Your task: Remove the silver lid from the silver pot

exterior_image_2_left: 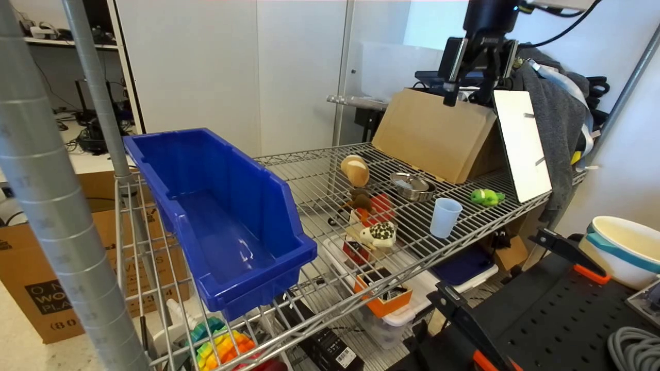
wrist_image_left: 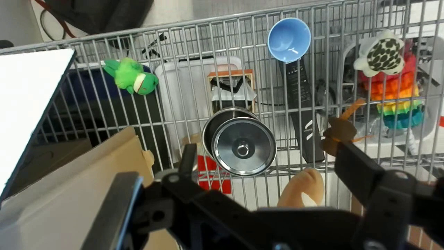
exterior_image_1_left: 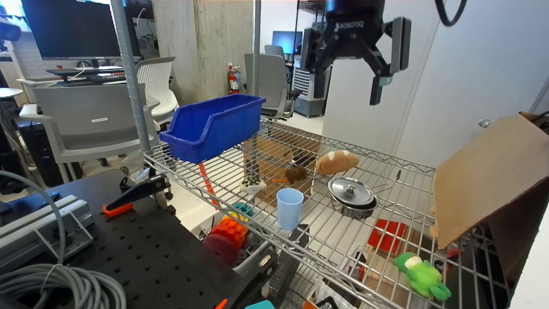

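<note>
We read ROBOTIQ on the pincer point(exterior_image_1_left: 348, 92), which pointed down, spread; the silver lid point(exterior_image_1_left: 351, 192), perhaps tilted, overhung the silver pot point(exterior_image_1_left: 352, 212) leftward in both exterior views.

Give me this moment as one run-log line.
round silver metal lid: off-centre on shallow silver steel pot | black Robotiq gripper: open, empty, clear of lid | removal: pending

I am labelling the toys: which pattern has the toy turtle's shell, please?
Pale with dark blotches; the turtle's shell shows best in the wrist view.
</note>
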{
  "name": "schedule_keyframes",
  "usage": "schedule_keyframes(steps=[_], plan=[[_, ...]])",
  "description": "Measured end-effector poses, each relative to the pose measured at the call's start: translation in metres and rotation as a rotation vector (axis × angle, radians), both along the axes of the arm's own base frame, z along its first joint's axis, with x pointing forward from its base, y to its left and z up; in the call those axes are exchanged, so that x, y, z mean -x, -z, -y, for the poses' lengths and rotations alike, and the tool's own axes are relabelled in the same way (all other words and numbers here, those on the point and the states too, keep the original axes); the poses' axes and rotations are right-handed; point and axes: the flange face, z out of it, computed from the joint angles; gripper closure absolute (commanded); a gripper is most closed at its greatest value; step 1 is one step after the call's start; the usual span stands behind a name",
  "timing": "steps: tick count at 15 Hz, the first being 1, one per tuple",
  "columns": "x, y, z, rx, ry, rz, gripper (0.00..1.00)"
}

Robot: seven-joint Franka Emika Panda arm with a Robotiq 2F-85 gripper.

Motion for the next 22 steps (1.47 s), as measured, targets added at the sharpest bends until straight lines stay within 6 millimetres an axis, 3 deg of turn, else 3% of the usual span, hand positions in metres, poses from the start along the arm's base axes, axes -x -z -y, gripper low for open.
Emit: schedule_keyframes(steps=[6,14,19,20,21,22], plan=[[-0.044,0.062,0.015,-0.065,0.091,-0.024,0.0],[-0.072,0.149,0.024,-0.086,0.181,-0.057,0.0],[-0.091,0.181,0.027,-0.099,0.241,-0.033,0.0],[-0.094,0.183,0.028,-0.105,0.252,-0.026,0.07],[-0.097,0.185,0.029,-0.108,0.262,-0.019,0.26],[-0.099,0.187,0.03,-0.112,0.272,-0.015,0.34]])
